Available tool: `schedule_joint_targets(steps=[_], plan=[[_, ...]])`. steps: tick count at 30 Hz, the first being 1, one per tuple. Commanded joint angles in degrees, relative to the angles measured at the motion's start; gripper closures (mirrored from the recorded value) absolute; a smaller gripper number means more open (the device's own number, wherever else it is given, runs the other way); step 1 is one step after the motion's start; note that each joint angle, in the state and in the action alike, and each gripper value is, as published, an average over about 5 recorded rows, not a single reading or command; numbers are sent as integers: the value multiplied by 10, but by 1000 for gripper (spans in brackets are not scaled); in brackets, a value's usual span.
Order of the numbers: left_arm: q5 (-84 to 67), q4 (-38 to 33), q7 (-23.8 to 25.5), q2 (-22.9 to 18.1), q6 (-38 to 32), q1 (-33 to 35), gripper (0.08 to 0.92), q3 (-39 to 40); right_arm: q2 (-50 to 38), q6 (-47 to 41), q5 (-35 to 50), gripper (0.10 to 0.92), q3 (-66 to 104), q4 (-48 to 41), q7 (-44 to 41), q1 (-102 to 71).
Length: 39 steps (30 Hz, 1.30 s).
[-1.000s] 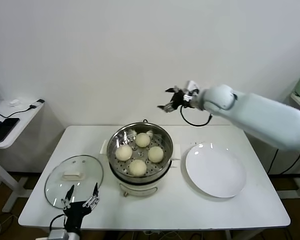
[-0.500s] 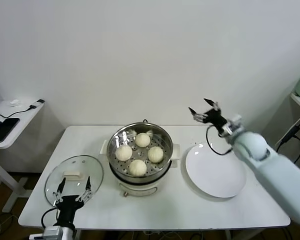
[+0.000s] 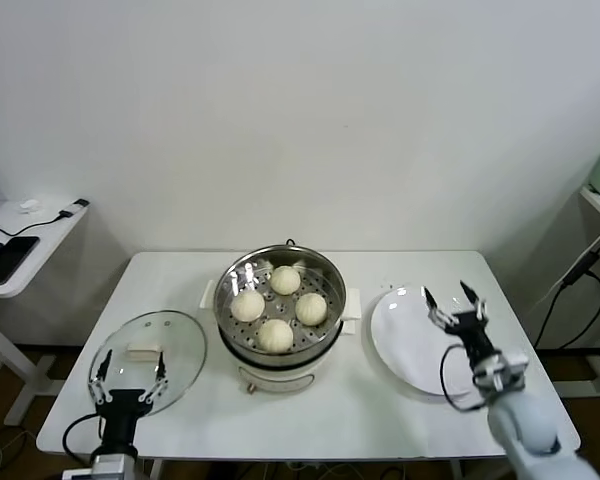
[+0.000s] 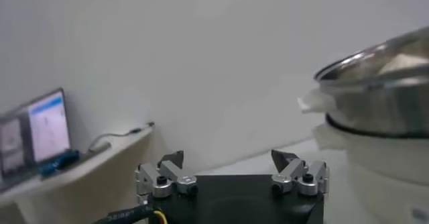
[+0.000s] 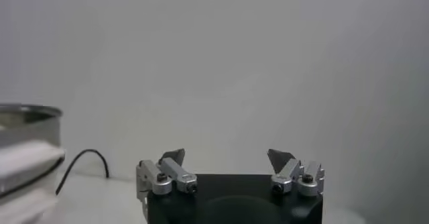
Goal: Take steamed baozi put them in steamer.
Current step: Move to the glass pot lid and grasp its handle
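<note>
Several cream-white baozi point(image 3: 276, 334) sit on the perforated tray inside the shiny steel steamer point(image 3: 232, 275) at the table's middle. The steamer's wall also shows in the left wrist view point(image 4: 375, 104) and at the edge of the right wrist view point(image 5: 27, 121). My right gripper point(image 3: 454, 300) is open and empty, well above the right side of the white plate point(image 3: 410, 345); its own view shows it point(image 5: 226, 157) with jaws wide apart. My left gripper point(image 3: 128, 368) is open and empty at the table's front left, over the near edge of the glass lid point(image 3: 150, 350); its own view shows it point(image 4: 226, 157) too.
The white table point(image 3: 310, 410) carries the steamer, the plate and the lid. A side desk point(image 3: 20, 240) with cables and a dark device stands at the left. A white wall is behind. A black cable point(image 5: 84, 161) runs by the steamer.
My right arm has swung from above and behind the steamer, down and to the right, to well above the plate. My left gripper has drifted left along the lid's near edge.
</note>
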Motion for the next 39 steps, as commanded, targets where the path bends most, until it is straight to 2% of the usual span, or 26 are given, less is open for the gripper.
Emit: schedule_joint_targets(steps=[1, 8, 14, 24, 39], plan=[[300, 63, -106, 59, -1, 4, 177, -7, 114, 51, -78, 203, 73, 8, 6, -119], [530, 144, -133, 123, 53, -6, 177, -11, 118, 14, -106, 203, 59, 15, 19, -113], [585, 234, -160, 127, 60, -70, 177, 0, 121, -7, -115, 203, 49, 16, 24, -106], [596, 317, -164, 130, 43, -157, 177, 19, 129, -16, -118, 203, 47, 25, 28, -108], [576, 385, -162, 139, 32, -224, 177, 46, 139, -19, -130, 203, 56, 43, 30, -120]])
